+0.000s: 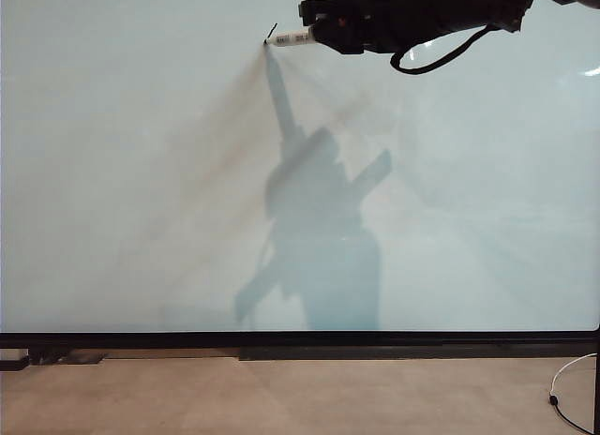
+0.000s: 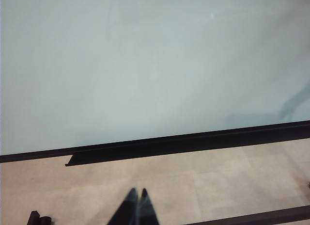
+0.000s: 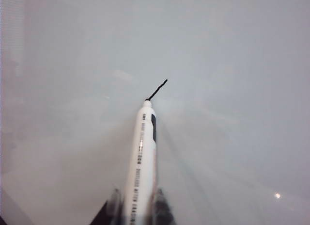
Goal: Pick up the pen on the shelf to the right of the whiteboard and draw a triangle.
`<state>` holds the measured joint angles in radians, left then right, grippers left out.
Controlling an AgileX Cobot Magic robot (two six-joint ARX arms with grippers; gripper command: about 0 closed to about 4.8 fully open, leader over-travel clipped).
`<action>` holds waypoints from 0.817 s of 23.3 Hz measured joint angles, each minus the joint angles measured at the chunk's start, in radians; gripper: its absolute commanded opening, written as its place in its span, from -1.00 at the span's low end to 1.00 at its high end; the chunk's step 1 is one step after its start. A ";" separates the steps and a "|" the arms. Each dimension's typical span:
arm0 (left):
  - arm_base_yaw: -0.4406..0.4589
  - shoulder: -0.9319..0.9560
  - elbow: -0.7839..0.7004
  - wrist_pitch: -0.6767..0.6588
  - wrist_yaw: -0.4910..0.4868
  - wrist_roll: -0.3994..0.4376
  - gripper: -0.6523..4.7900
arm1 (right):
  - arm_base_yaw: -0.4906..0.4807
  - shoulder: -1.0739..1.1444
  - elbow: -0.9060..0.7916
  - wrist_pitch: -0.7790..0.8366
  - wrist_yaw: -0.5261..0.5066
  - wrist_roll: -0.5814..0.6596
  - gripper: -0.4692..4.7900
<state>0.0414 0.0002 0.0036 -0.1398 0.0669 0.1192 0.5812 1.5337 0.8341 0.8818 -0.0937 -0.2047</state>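
Pressing the pen (image 1: 292,38) against the whiteboard (image 1: 141,191), the right pincer (image 1: 323,34) reaches in from about 1 o'clock of the exterior view, near the upper edge of the board. Its jaws pinch the pen's barrel; the white body with barcode-like label projects toward 9 o'clock, dark tip touching the board surface.

A short black stroke (image 1: 271,31) runs from the tip up toward 1 o'clock. That mark is the only part of the triangle visible so far; no closed outline.

Right wrist view: pen (image 3: 143,162) held between the two fingers (image 3: 162,210), tip on the board, stroke (image 3: 158,89) leaving the tip obliquely. Board (image 3: 232,65) fills the frame.

The arm's shadow falls on the board toward 6 o'clock below the pen, large and soft-edged.

Left pincer (image 2: 137,208): seen in the left wrist view only, low over the floor (image 2: 218,171), well apart from the board's black bottom frame (image 2: 193,140). Its two dark fingertips appear pressed together, though only the tips are in frame, so this is probably but not certainly so. Nothing between them.

A white cable (image 1: 567,388) lies on the floor at about 4 o'clock of the exterior view.
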 measured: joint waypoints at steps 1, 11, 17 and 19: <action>0.000 0.000 0.000 0.000 0.000 0.000 -0.78 | 0.000 0.003 0.000 0.000 -0.001 0.001 -0.84; 0.000 0.000 0.000 0.000 0.000 0.000 -0.78 | 0.003 0.051 0.000 0.003 -0.031 0.024 -0.84; 0.000 0.000 0.000 0.000 0.000 0.000 -0.78 | 0.004 0.060 0.000 0.003 -0.042 0.028 -0.84; 0.000 0.000 0.000 0.000 0.000 0.000 -0.78 | 0.004 0.060 0.000 0.003 -0.042 0.028 -0.84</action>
<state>0.0414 0.0002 0.0036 -0.1398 0.0669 0.1192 0.5850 1.5932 0.8341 0.8852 -0.1356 -0.1768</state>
